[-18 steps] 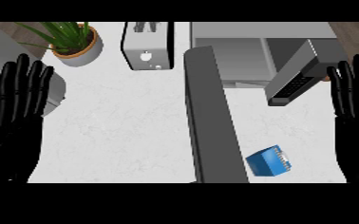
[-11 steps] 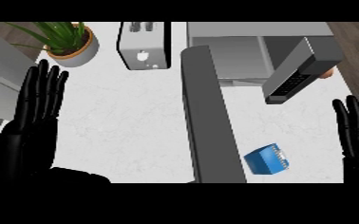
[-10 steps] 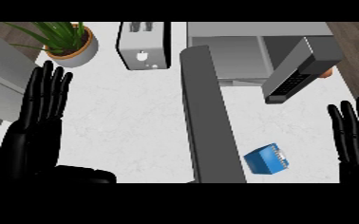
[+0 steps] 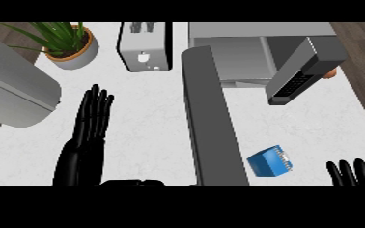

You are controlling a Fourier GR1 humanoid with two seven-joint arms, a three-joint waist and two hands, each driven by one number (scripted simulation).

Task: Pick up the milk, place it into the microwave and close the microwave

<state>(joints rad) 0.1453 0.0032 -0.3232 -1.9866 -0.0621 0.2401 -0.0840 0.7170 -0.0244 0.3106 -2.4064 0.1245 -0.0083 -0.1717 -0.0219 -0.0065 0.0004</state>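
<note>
Sunk lower since the earlier frame: right hand, now only straight, open fingertips at five o'clock. Milk on the counter just at nine o'clock of it, tilted, far nearer than open left hand. Microwave open at twelve.

Blue milk carton tilted on counter, microwave open

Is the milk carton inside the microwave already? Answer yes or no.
No, the blue milk carton sits on the white counter near the lower edge, apart from the open microwave farther back.
</note>
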